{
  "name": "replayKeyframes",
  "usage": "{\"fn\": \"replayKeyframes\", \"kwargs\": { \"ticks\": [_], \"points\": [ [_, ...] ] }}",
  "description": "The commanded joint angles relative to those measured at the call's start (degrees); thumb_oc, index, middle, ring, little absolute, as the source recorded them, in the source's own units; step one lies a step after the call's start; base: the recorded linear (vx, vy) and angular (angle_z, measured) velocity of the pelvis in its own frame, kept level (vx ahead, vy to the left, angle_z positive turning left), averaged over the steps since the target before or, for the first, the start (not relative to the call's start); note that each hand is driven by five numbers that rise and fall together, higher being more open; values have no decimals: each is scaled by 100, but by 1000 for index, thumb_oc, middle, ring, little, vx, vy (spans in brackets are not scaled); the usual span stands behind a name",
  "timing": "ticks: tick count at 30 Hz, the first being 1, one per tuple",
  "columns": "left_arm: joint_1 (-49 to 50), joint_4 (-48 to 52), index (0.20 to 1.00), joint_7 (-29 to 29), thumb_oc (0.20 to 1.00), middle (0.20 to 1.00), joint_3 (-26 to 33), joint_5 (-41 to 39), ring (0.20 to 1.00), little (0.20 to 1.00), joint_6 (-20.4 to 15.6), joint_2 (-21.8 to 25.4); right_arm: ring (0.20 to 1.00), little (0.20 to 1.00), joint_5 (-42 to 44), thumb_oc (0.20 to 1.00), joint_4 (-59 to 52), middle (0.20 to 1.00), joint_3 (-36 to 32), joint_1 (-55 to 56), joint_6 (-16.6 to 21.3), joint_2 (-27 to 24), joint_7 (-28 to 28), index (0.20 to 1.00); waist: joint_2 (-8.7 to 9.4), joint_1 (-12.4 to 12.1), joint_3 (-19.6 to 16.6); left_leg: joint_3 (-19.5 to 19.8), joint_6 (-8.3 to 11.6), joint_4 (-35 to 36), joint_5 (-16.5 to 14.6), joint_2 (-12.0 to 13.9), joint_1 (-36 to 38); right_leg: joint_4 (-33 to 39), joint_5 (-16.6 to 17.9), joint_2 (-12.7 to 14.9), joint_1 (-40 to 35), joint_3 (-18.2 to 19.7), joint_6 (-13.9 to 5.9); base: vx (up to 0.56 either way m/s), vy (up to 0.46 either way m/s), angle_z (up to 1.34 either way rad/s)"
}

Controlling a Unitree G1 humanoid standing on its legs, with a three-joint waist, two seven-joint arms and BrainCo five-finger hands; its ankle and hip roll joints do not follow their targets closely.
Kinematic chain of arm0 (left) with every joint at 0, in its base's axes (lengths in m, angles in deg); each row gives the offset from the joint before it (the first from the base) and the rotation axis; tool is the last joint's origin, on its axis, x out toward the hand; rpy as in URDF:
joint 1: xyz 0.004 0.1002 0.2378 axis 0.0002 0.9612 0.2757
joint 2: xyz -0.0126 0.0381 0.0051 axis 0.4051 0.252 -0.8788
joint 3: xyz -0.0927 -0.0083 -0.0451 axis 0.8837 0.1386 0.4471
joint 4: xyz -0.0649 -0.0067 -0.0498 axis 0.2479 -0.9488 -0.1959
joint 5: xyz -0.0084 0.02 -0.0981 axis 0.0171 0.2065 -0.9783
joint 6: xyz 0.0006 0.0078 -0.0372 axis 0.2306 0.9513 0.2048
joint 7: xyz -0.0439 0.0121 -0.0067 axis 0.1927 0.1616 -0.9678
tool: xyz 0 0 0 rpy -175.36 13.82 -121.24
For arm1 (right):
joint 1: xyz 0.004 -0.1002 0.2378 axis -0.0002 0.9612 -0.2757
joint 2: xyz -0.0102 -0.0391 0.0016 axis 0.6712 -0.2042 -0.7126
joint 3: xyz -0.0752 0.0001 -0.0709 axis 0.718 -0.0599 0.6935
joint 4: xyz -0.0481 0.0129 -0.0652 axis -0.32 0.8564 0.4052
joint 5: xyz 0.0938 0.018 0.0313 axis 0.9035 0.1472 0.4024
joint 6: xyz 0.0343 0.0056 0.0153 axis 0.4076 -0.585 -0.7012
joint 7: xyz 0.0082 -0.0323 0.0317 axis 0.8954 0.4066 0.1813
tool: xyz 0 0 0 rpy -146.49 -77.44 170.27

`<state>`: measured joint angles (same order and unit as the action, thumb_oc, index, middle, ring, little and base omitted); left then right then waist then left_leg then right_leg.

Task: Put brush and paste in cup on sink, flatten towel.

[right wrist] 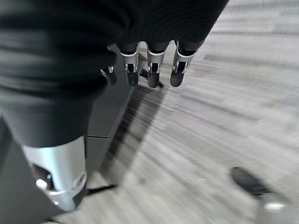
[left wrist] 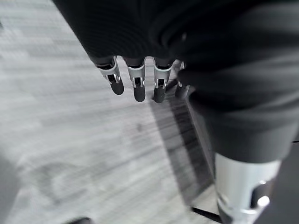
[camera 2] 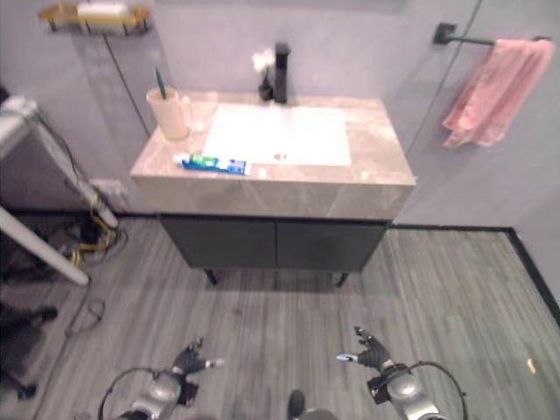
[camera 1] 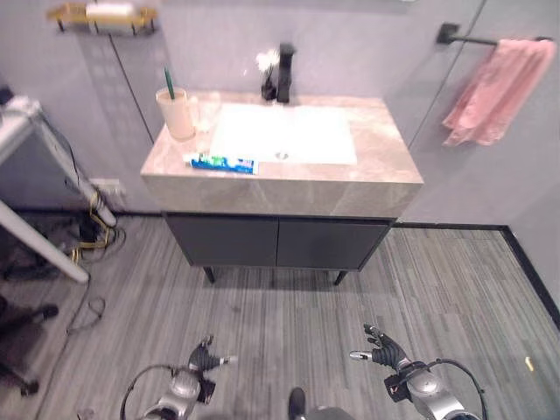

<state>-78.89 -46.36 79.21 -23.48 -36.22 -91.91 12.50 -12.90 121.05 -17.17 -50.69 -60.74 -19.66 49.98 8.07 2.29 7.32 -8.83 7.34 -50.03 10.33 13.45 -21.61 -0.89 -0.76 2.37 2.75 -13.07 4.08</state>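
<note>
- Here, the bench, a marble-topped vanity with dark cabinet doors below, stands against the grey wall, well apart from both hands.
- A white sink is set into the bench top, with a black tap at its back edge.
- The cup, pale pink, stands upright on the bench at the sink's left, near the back corner.
- The brush, green-handled, already stands in the cup, its handle sticking up above the rim.
- The paste, a blue, green and white tube, lies flat on the bench near the front edge, just beside the sink's front left corner and apart from the cup.
- The towel, pink, hangs bunched and uneven from a black rail on the wall to the right of the bench.
- The left hand hangs low over the wood-grain floor, fingers relaxed and slightly apart, holding nothing.
- The right hand hangs likewise over the floor on the other side, fingers loosely extended and empty.
- A gold shelf is fixed on the wall above and left of the cup.
</note>
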Motion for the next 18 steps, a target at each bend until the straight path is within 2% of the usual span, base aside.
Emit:
{"fn": "replayKeyframes", "kwargs": {
  "ticks": [1,2,3,4,5,6,7,8,10,11,12,13,16,17,18],
  "points": [
    [-4,133,1000,167,1000,1000,-95,-41,1000,1000,-202,148,1000,1000,-98,1000,-253,1000,94,-48,153,-256,130,1000,-299,155,30,-530,-161,3708,-311,-598,1248,-145,698,400,62,544,-945,459,147,38],
    [34,134,1000,185,1000,1000,-104,-7,1000,1000,-219,130,1000,1000,-138,1000,-223,1000,131,-53,177,-237,133,1000,-358,72,0,-460,-163,4502,-145,-588,1220,-81,661,399,-30,599,-996,520,208,-35],
    [48,125,1000,193,1000,1000,-105,11,1000,1000,-229,122,1000,1000,-196,1000,-170,1000,195,-78,199,-214,143,1000,-446,-44,16,-208,-127,5099,244,-541,1078,-30,594,352,-165,669,-998,499,217,-72],
    [58,92,1000,227,1000,1000,-113,9,1000,1000,-257,107,1000,1000,-294,1000,-105,1000,275,-120,229,-178,170,1000,-530,-132,-22,19,16,5503,428,-434,798,43,506,311,-290,764,-1005,485,191,-144],
    [84,89,1000,233,1000,1000,-107,2,1000,1000,-258,106,1000,1000,-332,1000,-110,1000,306,-162,231,-179,179,1000,-533,-138,-57,86,85,5503,432,-376,573,67,458,361,-350,799,-1024,1110,526,-149],
    [323,-124,1000,157,1000,1000,28,-76,1000,1000,-213,97,1000,1000,-432,1000,90,1000,414,-228,164,-8,115,1000,-687,-424,-303,240,-16,5503,625,-484,716,-39,30,479,-910,1185,-1116,1053,541,-141],
    [318,-125,1000,165,1000,1000,26,-100,1000,1000,-213,119,1000,1000,-451,1000,165,1000,409,-240,154,43,134,1000,-663,-437,-329,214,-64,5503,591,-604,794,-105,11,600,-1013,1219,-1142,927,502,-76],
    [319,-124,1000,165,1000,1000,26,-101,1000,1000,-212,122,1000,1000,-451,1000,167,1000,409,-241,156,47,134,1000,-651,-436,-320,209,-68,5503,587,-616,807,-103,6,613,-1026,1218,-1147,280,183,-67],
    [338,-19,1000,249,1000,1000,119,-192,1000,1000,-248,206,1000,1000,-368,1000,122,1000,341,-190,140,159,149,1000,-571,-453,-387,138,-257,5398,411,-851,892,-431,195,824,-994,1353,-1228,315,264,-70],
    [331,36,1000,295,1000,1000,193,-205,1000,1000,-248,289,1000,1000,-418,1000,46,1000,406,-254,136,221,122,1000,-535,-479,-389,40,-423,5370,275,-1014,992,-837,610,946,-758,1442,-1293,349,349,-47],
    [315,50,1000,310,1000,1000,225,-196,1000,1000,-236,338,1000,1000,-580,1000,-23,1000,521,-345,129,225,101,1000,-490,-544,-363,-101,-520,5345,190,-1105,1039,-1031,968,1076,-648,1376,-1367,433,402,-18],
    [375,157,1000,271,1000,1000,243,-241,1000,1000,-234,370,1000,1000,-698,1000,-178,1000,550,-359,119,184,87,1000,-493,-576,-349,-207,-655,5388,25,-1237,1282,-1387,1495,1196,-483,1124,-1456,371,329,-10],
    [381,82,1000,222,1000,1000,190,-127,1000,1000,-181,350,1000,1000,-733,1000,-197,1000,510,-386,96,189,104,1000,-534,-558,-274,-326,-847,5442,-194,-1364,1574,-2149,1921,1347,-213,763,-1486,278,266,21],
    [398,39,1000,165,1000,1000,185,-99,1000,1000,-151,309,1000,1000,-712,1000,-159,1000,494,-332,94,183,60,1000,-573,-488,-258,-288,-882,5448,-305,-1425,1717,-2310,1800,1158,-153,854,-1467,309,209,19],
    [397,-65,1000,160,1000,1000,220,-113,1000,1000,-143,276,1000,1000,-672,1000,-107,1000,502,-308,99,205,62,1000,-601,-410,-201,-292,-880,5503,-345,-1401,1883,-2205,1191,820,242,867,-1324,432,67,1]
  ]
}}
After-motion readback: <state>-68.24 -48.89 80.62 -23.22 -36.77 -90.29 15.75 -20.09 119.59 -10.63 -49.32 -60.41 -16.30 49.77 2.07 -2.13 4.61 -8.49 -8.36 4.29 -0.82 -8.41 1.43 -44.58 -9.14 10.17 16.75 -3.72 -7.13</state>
